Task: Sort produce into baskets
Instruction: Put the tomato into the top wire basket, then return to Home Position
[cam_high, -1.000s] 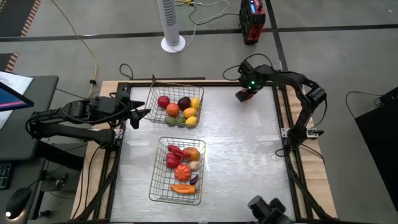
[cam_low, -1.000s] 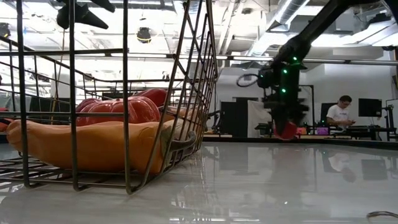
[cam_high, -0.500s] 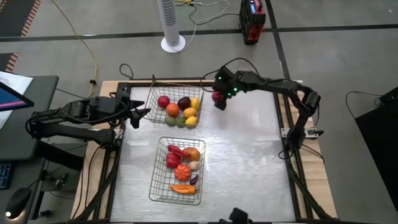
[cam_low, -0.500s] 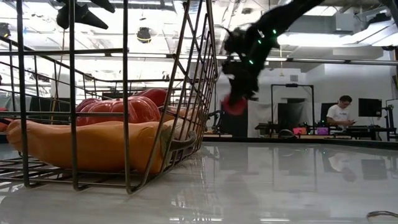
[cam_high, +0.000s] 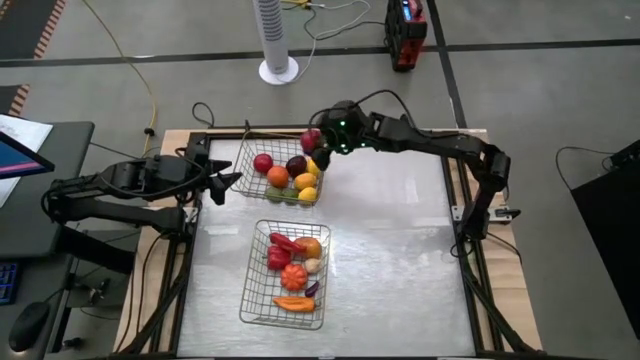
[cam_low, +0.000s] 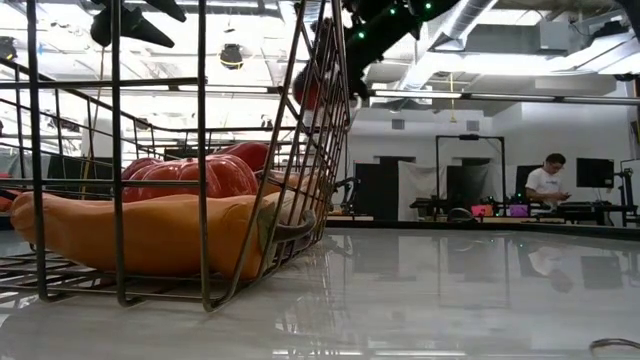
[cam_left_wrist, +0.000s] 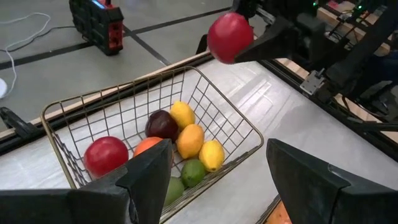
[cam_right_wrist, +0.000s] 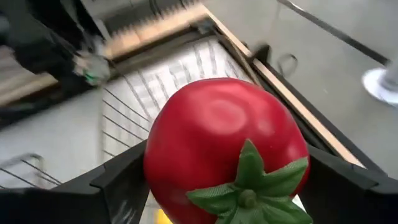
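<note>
Red tomato (cam_right_wrist: 227, 146), green calyx showing, is pinched between the right gripper (cam_high: 318, 143) fingers, jaws wide around it, gripping. It hangs in the air over the far right corner of the far basket (cam_high: 243, 152), not yet inside. The left wrist view shows it well above the rim, clear of the wire.

Far basket contents: red apple-like piece (cam_left_wrist: 106, 155), orange (cam_left_wrist: 148, 146), dark plum (cam_left_wrist: 162, 124), two yellow lemons (cam_left_wrist: 189, 140), an orange-coloured piece between them, green pieces (cam_left_wrist: 193, 172) at the near wall. Looks like the fruit basket.

Near basket (cam_high: 250, 300), closer to the camera side of the table: red peppers (cam_high: 281, 245), a ribbed red-orange tomato (cam_high: 293, 277), a long orange pepper along the near wall, a pale garlic-like piece (cam_high: 313, 265), a small dark purple bit; some pieces too small to name. Looks like the vegetable basket.

Left gripper (cam_high: 228, 185) sits at the table's left edge, just beside the far basket, jaws open, empty, waiting.

Progress: no loose produce visible on the bare table top (cam_high: 400, 240) in the high view. The held tomato appears to be the last piece out. Judgement: task nearly done, only the release into a basket left. Whether a tomato belongs with the fruit here is unclear; a tomato-like piece already lies in the near basket.

Person at a desk in the room behind, low view, not involved.
</note>
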